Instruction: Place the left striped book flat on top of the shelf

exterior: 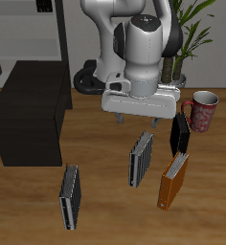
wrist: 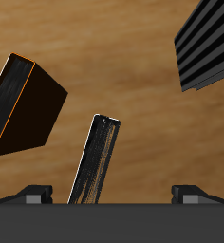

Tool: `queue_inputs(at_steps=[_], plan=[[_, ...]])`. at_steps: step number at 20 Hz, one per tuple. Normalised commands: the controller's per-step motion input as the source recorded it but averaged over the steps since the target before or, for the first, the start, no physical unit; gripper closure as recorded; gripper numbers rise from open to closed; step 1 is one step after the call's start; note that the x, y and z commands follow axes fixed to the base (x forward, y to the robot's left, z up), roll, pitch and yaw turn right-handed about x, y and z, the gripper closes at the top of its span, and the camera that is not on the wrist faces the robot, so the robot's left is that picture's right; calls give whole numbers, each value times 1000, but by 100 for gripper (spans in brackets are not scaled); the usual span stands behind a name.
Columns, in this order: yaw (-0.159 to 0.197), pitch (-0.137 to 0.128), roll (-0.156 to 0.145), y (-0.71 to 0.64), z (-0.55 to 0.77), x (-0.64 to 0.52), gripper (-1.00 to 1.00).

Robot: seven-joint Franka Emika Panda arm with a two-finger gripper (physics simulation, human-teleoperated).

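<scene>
Directly beneath your gripper (exterior: 143,119), whose jaws stand apart and hold nothing, the left striped book (exterior: 141,158) stands on edge, its long axis running toward the table's front. The wrist view shows its top edge left of centre between the fingertips (the shelf (exterior: 31,110) appears only in the exterior view).

Your gripper (exterior: 142,119) hangs with its fingers spread over bare tabletop (exterior: 105,206); air shows between it and the left striped book (exterior: 141,159) standing upright just below. Just beside that book, the orange book (exterior: 172,180) and a dark book (exterior: 179,134) crowd one flank, with a mug (exterior: 202,108) behind them. The other flank is open wood as far as the other striped book (exterior: 70,196). The shelf (exterior: 31,110) has a bare flat top, with the tall shelving frame (exterior: 38,33) rising behind it.
</scene>
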Motion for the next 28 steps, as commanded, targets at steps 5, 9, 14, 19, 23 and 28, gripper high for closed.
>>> queue_inputs(at_steps=[5,9,14,19,23,28], plan=[[-11,25,6,136,-361,48,-100],[8,12,9,103,-350,-43,-100],[-29,28,7,-24,-248,25,-100],[-14,40,-13,-60,-274,34,100],[-9,21,5,30,-127,-47,100],[9,-22,15,-24,140,-121,100]])
